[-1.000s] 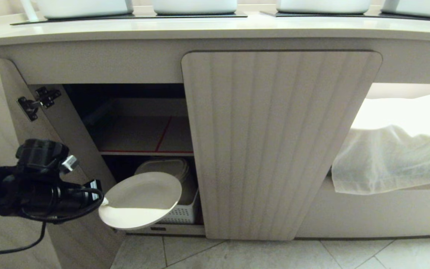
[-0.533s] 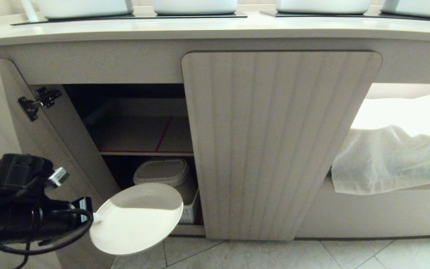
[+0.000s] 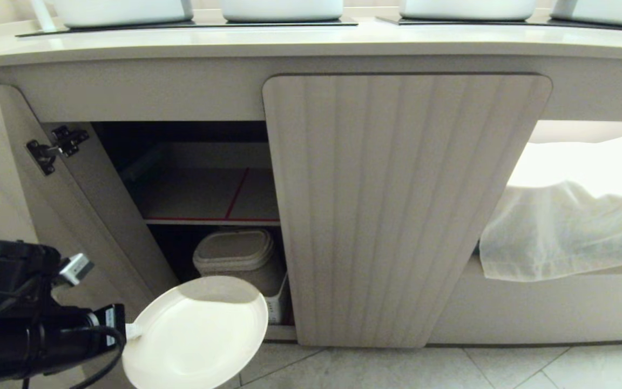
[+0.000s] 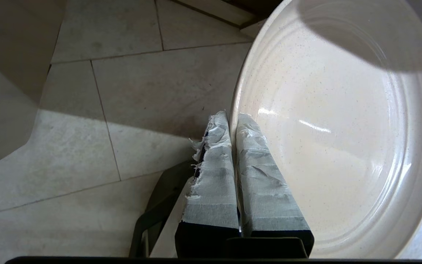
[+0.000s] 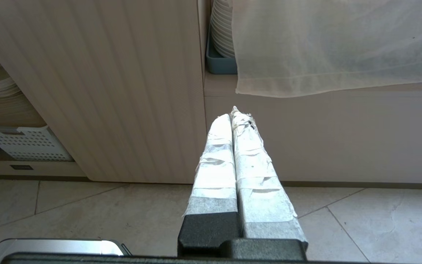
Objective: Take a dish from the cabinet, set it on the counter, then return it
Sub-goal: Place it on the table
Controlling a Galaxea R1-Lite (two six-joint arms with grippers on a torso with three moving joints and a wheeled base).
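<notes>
Tilting dish (image 3: 195, 335), face up-forward

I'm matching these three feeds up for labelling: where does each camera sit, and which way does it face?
Head: high on the robot, looking down at the open cabinet and counter; left gripper shows.
Left wrist: behind its fingers, facing the floor and the gripped plate.
Right wrist: behind its shut right gripper, facing the closed door.
Head and left wrist share the plate.

An off-white, finely speckled dish (image 4: 339, 121) is showing beside pale taped fingers (image 4: 214, 165). The beige cabinet (image 3: 403, 205) door is showing vertical fluting, its inner shelf edged red. A white perforated basket (image 5: 28, 145) and white cloth (image 3: 570, 227) are showing.
</notes>
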